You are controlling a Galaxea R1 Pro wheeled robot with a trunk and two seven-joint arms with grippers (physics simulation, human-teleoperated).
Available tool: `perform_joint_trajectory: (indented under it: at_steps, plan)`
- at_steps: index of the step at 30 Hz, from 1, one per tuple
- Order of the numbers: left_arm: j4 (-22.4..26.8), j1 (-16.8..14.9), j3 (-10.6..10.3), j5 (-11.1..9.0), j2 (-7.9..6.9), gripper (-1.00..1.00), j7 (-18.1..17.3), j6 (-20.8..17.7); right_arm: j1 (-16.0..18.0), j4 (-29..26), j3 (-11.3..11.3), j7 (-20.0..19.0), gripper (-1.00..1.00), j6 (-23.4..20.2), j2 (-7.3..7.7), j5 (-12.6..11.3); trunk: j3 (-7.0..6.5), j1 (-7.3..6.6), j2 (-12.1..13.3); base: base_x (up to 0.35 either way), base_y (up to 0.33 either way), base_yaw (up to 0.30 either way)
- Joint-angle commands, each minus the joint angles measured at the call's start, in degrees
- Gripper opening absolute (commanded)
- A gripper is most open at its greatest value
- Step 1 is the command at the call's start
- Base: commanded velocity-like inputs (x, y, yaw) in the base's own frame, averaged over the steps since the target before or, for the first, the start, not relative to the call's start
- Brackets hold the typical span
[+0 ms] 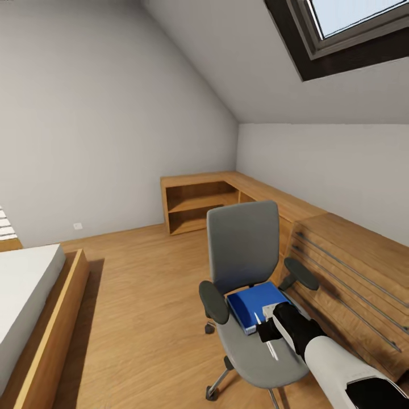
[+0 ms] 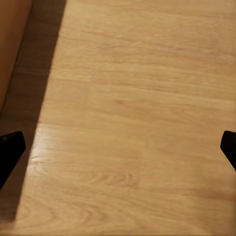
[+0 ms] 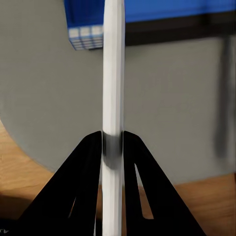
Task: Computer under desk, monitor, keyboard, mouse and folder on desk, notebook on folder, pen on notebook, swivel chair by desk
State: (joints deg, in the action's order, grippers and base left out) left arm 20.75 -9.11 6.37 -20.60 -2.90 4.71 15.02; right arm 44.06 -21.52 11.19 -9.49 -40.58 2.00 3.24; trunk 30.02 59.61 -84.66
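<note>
My right arm covers the near end of the folder [image 1: 257, 305] on the chair [image 1: 245, 250]. The pen [image 3: 113, 98] runs off both edges of my right wrist view. I see my left fingertips [image 2: 10, 152] only at the frame edges.

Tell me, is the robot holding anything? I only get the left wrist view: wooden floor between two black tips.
Observer: Yes. The right jaws are shut on a white pen.
Operator: Where is that arm?
Observer: It reaches over the seat of a grey swivel chair.
Operator: Anything on the chair?
Observer: A blue folder lies on the seat, close by the pen.
</note>
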Motion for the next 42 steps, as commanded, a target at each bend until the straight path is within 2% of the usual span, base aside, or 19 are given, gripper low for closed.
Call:
perform_joint_trajectory:
  at_steps: [1, 7, 10, 13, 19, 22, 29, 34, 37, 39, 42]
  plan:
    - [-0.14, -0.03, -0.14, -0.49, -0.01, 1.0, 0.05, 0.37, 0.03, -0.1, 0.24, -0.38, -1.0, -0.27, 0.04, 0.28, -0.13, -0.23, 0.39, 0.0, 0.0, 0.0]
    - [-1.23, -0.03, -0.19, -0.49, 0.32, 1.0, -0.03, 1.04, 0.03, -0.16, 0.12, -0.43, -1.0, -0.23, 0.12, 0.2, -1.2, -1.55, 2.79, 0.0, 0.0, 0.0]
    - [-1.6, -0.03, -0.25, -0.44, 0.48, 1.0, -0.05, 1.14, 0.04, -0.59, -0.91, -0.44, -1.0, -0.28, 0.08, 0.09, -1.74, -2.21, 4.0, 0.0, 0.0, 0.0]
    - [-1.75, -0.03, -0.28, -0.42, 0.56, 1.0, -0.05, 1.2, 0.03, -1.89, -2.99, -0.39, -1.0, -0.53, 0.03, 0.04, -2.28, -2.87, 5.2, 0.0, 0.0, 0.0]
    - [-1.84, -0.03, -0.3, -0.41, 0.6, 1.0, -0.05, 1.23, 0.05, -3.25, -8.82, -0.23, -1.0, -1.35, 0.21, 0.03, -3.36, -4.18, 7.61, 0.0, 0.0, -0.019]
    - [-1.85, -0.03, -0.31, -0.41, 0.61, 1.0, -0.05, 1.29, 0.05, -4.36, -10.28, -0.21, -1.0, -3.21, 0.3, 0.02, -3.9, -4.84, 8.81, 0.0, 0.0, -0.162]
    - [-1.86, -0.03, -0.35, -0.13, 1.01, 1.0, -0.05, 1.32, 0.06, -7.73, -11.03, -0.26, -1.0, -8.16, 0.39, 0.09, -5.15, -6.38, 11.62, 0.0, 0.0, -0.238]
    - [-1.86, -0.03, -0.54, 0.02, 1.52, 1.0, -0.05, 1.37, 0.04, -8.64, -12.09, -0.26, -1.0, -10.16, 0.68, 0.1, -6.05, -7.48, 13.62, 0.0, 0.0, -0.256]
    - [-1.86, -0.03, -1.82, 0.09, 1.69, 1.0, -0.07, 1.4, 0.05, -11.04, -15.82, -0.26, -1.0, -11.69, 1.8, 0.1, -6.59, -8.14, 14.82, 0.0, 0.0, -0.258]
    - [-1.87, -0.03, -3.98, 0.07, 1.73, 1.0, -0.06, 1.86, 0.05, -12.1, -19.02, -0.25, -1.0, -12.12, 2.35, 0.1, -6.95, -8.58, 15.63, 0.0, 0.0, -0.258]
    - [-2.66, -0.03, -6.88, -0.02, 1.68, 1.0, -0.06, 5.66, 0.04, -12.78, -21.48, -0.23, -1.0, -12.34, 2.65, 0.1, -7.49, -9.24, 16.83, 0.0, 0.0, -0.258]
